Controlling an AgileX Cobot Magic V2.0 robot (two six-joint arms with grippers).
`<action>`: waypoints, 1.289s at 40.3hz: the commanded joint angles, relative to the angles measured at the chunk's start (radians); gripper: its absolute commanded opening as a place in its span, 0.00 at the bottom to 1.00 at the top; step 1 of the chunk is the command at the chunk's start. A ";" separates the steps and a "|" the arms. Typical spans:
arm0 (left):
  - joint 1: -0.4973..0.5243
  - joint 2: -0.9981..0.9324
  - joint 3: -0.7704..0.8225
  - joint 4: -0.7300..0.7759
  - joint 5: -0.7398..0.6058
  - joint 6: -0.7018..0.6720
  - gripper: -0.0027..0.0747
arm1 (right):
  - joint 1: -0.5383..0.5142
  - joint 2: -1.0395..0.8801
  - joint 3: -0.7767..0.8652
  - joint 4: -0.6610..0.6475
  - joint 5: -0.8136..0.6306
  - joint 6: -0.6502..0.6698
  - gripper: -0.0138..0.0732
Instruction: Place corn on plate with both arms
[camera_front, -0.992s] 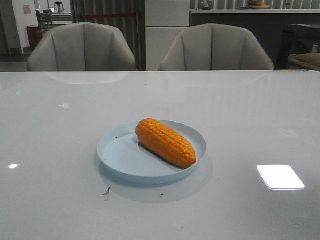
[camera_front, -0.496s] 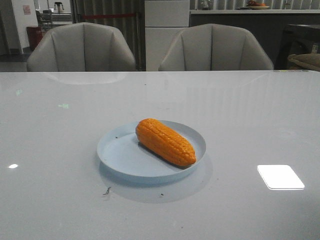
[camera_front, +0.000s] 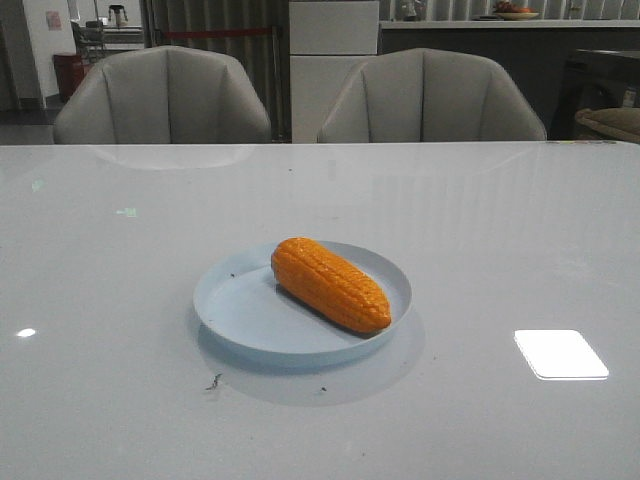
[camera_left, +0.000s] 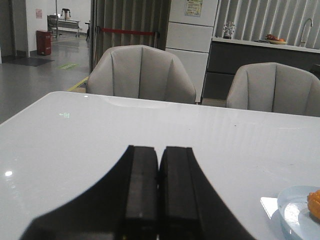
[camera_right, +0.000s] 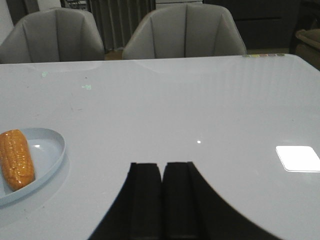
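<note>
Corn (camera_front: 331, 284) lies inside the plate (camera_front: 243, 318), resting diagonally on the plate floor with its blunt end toward the upper left of the front view and its tapered end toward the lower right, close to the rim. The plate sits flat on the tabletop (camera_front: 120, 260), slightly left of centre in the front view. No arm or gripper appears in the front view.

Left gripper (camera_left: 159, 195): fingers pressed together with nothing between them, held above bare tabletop. The plate edge and a sliver of corn appear at the lower right corner of the left wrist view, well apart from the fingers.

Right gripper (camera_right: 162, 200): fingers also together and empty. The plate and corn lie at the lower left of the right wrist view, well apart from the fingers.

Task status, as a judgement: the placement step appears complete, since the corn is fully supported by the plate and neither gripper touches it. Both arms appear clear of the work area. No remaining step is evident.
</note>
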 joint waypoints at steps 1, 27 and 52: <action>0.002 -0.015 0.003 -0.005 -0.087 -0.008 0.15 | -0.016 -0.024 -0.015 0.008 -0.024 0.000 0.18; 0.002 -0.015 0.003 -0.005 -0.087 -0.008 0.15 | -0.010 -0.023 -0.015 0.008 -0.065 0.000 0.18; 0.002 -0.015 0.003 -0.005 -0.087 -0.008 0.15 | -0.010 -0.023 -0.015 0.008 -0.065 0.000 0.18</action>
